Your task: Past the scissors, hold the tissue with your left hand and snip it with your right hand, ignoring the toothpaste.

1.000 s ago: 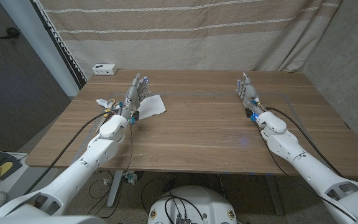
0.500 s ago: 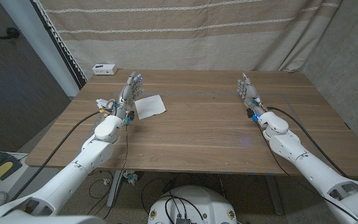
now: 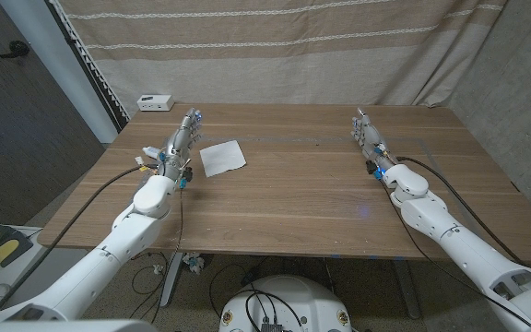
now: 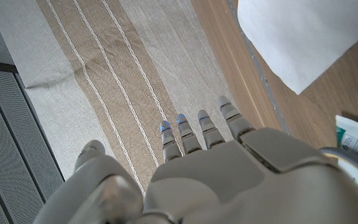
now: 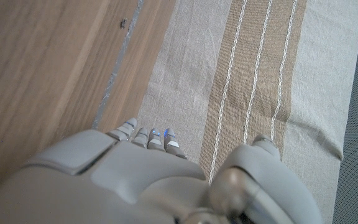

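No readable text anywhere. The toothpaste tube (image 4: 355, 138) by my left hand shows red and green colour bands, lettering too blurred.

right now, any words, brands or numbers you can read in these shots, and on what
None can be read.
Toothpaste tube: red, white and green print beside the left robot hand, cut off at the picture's edge, no letters legible.
White box at the table's far left corner: dark markings, too small to read.
Tissue: plain white, no print.
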{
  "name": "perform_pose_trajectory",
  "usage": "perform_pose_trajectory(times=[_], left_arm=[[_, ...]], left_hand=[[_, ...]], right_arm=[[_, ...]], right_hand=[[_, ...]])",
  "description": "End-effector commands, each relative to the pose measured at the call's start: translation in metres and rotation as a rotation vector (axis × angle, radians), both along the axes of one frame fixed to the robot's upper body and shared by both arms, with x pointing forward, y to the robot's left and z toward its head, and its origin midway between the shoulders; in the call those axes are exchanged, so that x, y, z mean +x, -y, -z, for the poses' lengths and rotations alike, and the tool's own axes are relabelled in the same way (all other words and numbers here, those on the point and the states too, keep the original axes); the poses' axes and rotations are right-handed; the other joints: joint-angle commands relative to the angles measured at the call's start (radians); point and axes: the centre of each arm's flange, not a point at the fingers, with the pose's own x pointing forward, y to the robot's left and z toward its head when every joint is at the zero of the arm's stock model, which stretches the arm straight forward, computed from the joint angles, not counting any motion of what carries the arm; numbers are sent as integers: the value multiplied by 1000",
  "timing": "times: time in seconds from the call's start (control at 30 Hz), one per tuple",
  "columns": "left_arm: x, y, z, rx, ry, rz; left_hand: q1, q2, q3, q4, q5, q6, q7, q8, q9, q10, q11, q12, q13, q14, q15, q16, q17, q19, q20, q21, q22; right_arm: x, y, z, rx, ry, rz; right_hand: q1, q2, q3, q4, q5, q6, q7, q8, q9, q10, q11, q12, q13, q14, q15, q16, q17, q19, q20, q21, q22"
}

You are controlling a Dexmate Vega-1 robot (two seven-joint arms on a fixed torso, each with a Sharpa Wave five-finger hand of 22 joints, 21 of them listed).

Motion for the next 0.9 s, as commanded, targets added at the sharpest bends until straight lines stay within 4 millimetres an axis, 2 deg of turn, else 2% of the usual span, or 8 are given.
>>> perform_pose_trajectory(times=[0.03,0.27,0.43,0.77,0.8,0.83,0.9], left_arm=[[-12,-15,7,51,19,-92],[-20,-14,2,179,67,-198],[-21,-14,3,155,68,-201],[-27,-21,5,177,59,-292],[-27,-22,5,179,58,-301],[-28,-22,5,175,61,-310],[-33,-21,7,157,81,-371]], left_hand=[[16,1,3,-11,5,9,-3,6,1,2,5,3,2,-7,-82,-1,2,1,-18,0,3],[27,3,6,-17,5,8,-2,5,1,0,8,2,2,-12,-81,-1,2,-1,-26,1,2],[35,4,8,-22,5,4,-4,3,1,-4,7,1,2,-19,-85,-2,2,-3,-28,1,2],[57,11,16,-33,2,26,-1,10,2,3,6,4,2,-20,-84,1,2,-2,-28,3,1],[61,12,17,-35,1,30,-2,12,2,4,7,5,2,-20,-84,2,1,-2,-34,4,1],[71,15,21,-40,-2,29,-1,10,2,6,7,6,2,-19,-107,3,1,-1,-38,5,1],[104,21,29,-58,-17,55,27,15,1,47,10,20,2,-21,-170,4,-1,-4,-101,5,0]], right_arm=[[-7,-9,-1,1,12,28],[-12,-12,-1,8,10,46],[-11,-13,-2,4,6,52],[-12,-13,-4,-2,7,70],[-12,-13,-5,-3,9,72],[-12,-13,-5,0,8,73],[-13,-13,-6,-2,10,74]], right_hand=[[16,3,0,-11,7,9,11,8,4,0,-4,5,5,-27,-9,7,0,-8,2,3,2],[24,2,0,-16,11,9,11,8,3,0,-5,6,5,-26,-9,7,-1,-14,4,1,2],[31,2,0,-20,14,6,11,6,3,-5,-5,4,5,-28,-14,6,-1,-7,-5,3,1],[40,3,0,-25,17,0,10,4,4,-10,-6,3,5,-33,-17,4,-1,-19,-1,-2,1],[41,3,0,-25,18,0,10,4,4,-10,-6,3,5,-33,-18,4,-1,-19,-1,-2,1],[41,3,0,-25,18,0,10,4,4,-10,-7,3,5,-33,-18,4,-1,-19,-1,-2,1],[44,3,0,-27,19,-3,5,3,4,-12,-9,3,5,-34,-18,4,-1,-21,0,-3,1]])
